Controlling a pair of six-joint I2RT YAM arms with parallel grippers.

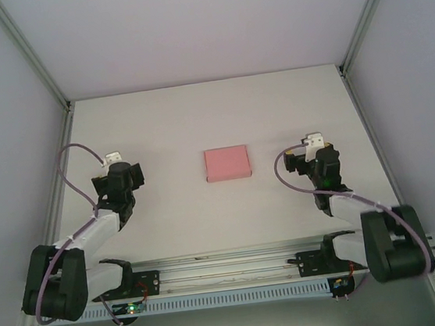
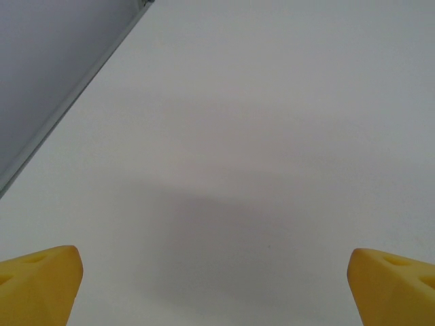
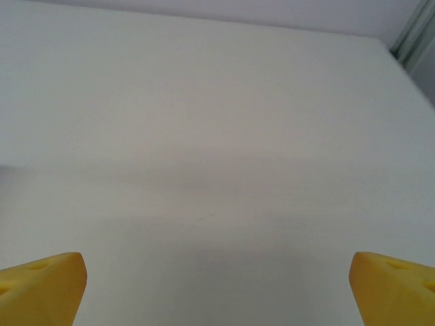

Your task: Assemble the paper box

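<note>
The paper box (image 1: 227,163) is a small flat pink rectangle lying on the white table (image 1: 219,108), midway between the two arms. My left gripper (image 1: 118,168) hangs over the table to the left of it, well apart. In the left wrist view the left gripper (image 2: 217,282) is open, its yellow fingertips (image 2: 37,282) spread wide over bare table. My right gripper (image 1: 315,149) hangs to the right of the box, also apart from it. Seen from the right wrist, the right gripper (image 3: 217,285) is open too, yellow fingertips (image 3: 41,285) wide with nothing between them.
Grey walls with metal corner rails (image 1: 43,77) close in the table on the left, back and right. The arms' mounting rail (image 1: 230,275) runs along the near edge. The left wall's foot (image 2: 61,109) shows in the left wrist view.
</note>
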